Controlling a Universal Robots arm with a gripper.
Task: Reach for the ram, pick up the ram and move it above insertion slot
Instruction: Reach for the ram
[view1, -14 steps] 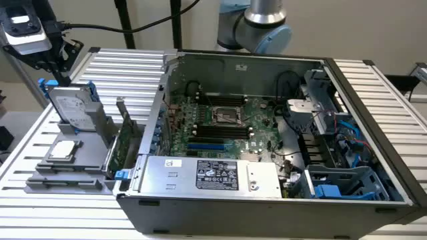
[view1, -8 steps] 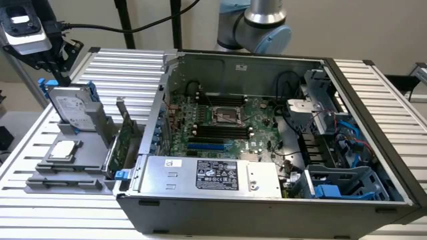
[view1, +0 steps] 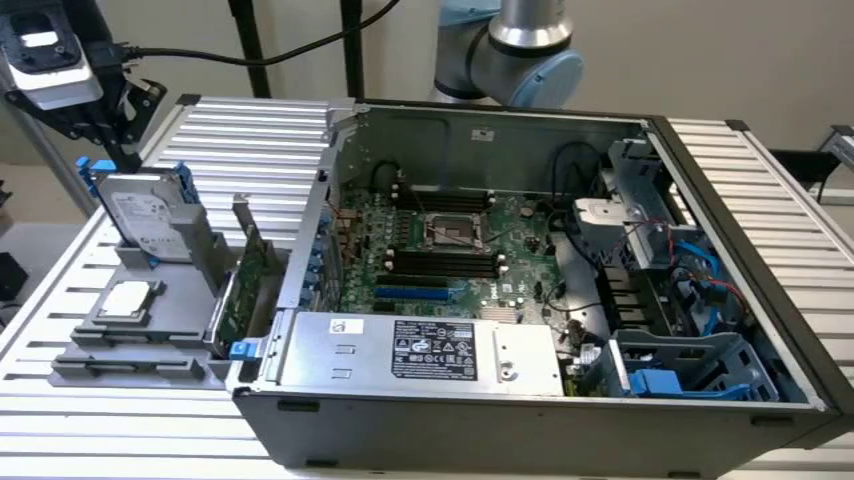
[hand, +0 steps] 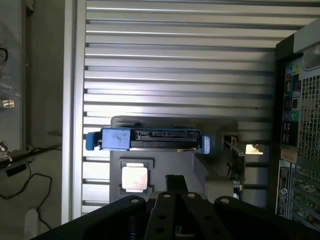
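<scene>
I see the arm (view1: 527, 50) rising behind the open computer case (view1: 534, 430). Its far links are cut off by the top of the exterior view, and the wrist reappears at that view's upper left. The gripper (view1: 124, 150) points down there, hanging above the hard drive (view1: 140, 212) without touching it, well apart from the case. In the wrist view the gripper (hand: 175, 186) has its black fingers brought together with nothing between them.

The slatted table (view1: 267, 130) carries the case and, on the exterior view's left, a grey holder (view1: 160, 345). The hard drive stands upright in it in a blue caddy. Just beside the case wall a green expansion card (view1: 240, 295) stands on edge, with a metal bracket and a blue tab. A processor chip (view1: 127, 300) lies flat in front of the drive.

The insertion slot (view1: 441, 262) is one of several parallel black sockets on the motherboard (view1: 521, 225), below the silver processor socket (view1: 447, 228).

I cannot single out the ram. The narrow grooves at the holder's front edge are too dark to read. From the wrist the card is a thin edge-on sliver, and the case is cut off at the frame edge.
</scene>
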